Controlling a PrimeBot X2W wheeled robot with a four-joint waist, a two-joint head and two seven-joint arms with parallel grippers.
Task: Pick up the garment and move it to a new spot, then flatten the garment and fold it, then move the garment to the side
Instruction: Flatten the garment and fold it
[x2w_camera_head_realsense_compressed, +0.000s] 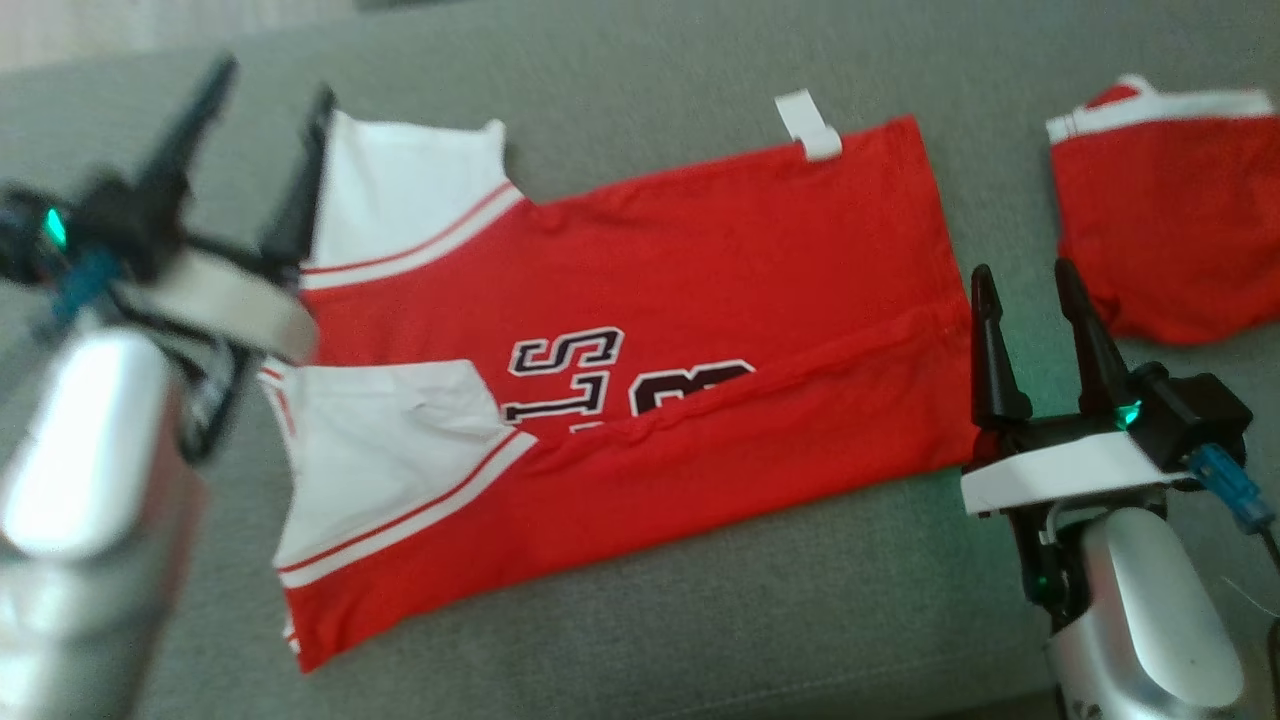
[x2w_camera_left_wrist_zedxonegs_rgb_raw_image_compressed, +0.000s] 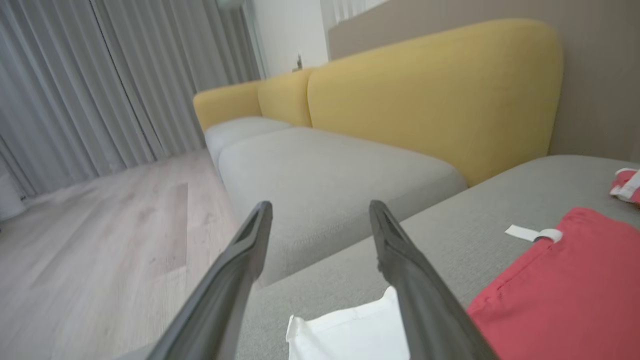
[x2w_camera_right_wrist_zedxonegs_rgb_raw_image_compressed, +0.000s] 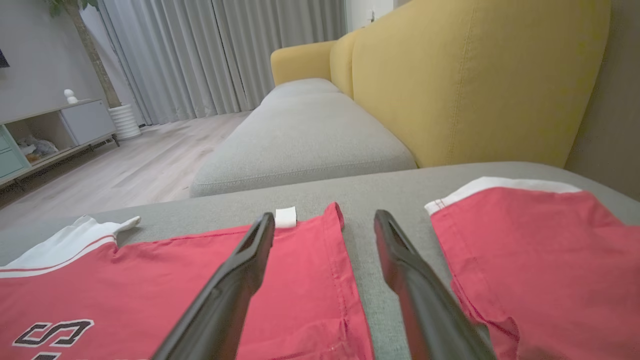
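The garment (x2w_camera_head_realsense_compressed: 640, 330) is a red jersey with white sleeves and black-and-white lettering, lying on the grey couch seat (x2w_camera_head_realsense_compressed: 700, 590) with its near long edge folded over the letters. A white tag (x2w_camera_head_realsense_compressed: 808, 125) sticks out at its far hem. My left gripper (x2w_camera_head_realsense_compressed: 265, 95) is open above the jersey's white shoulder at the left end, holding nothing. In the left wrist view the white sleeve (x2w_camera_left_wrist_zedxonegs_rgb_raw_image_compressed: 350, 330) lies under the open left gripper (x2w_camera_left_wrist_zedxonegs_rgb_raw_image_compressed: 320, 212). My right gripper (x2w_camera_head_realsense_compressed: 1022, 278) is open just off the jersey's right hem; in the right wrist view the right gripper (x2w_camera_right_wrist_zedxonegs_rgb_raw_image_compressed: 325, 222) straddles that hem (x2w_camera_right_wrist_zedxonegs_rgb_raw_image_compressed: 345, 280).
A second red garment with white trim (x2w_camera_head_realsense_compressed: 1170, 210) lies on the seat at the far right, close to my right gripper. Yellow backrests (x2w_camera_right_wrist_zedxonegs_rgb_raw_image_compressed: 475, 80) rise behind the seat. Wooden floor (x2w_camera_left_wrist_zedxonegs_rgb_raw_image_compressed: 100, 240), grey curtains and a low cabinet (x2w_camera_right_wrist_zedxonegs_rgb_raw_image_compressed: 45, 130) are beyond the couch's left side.
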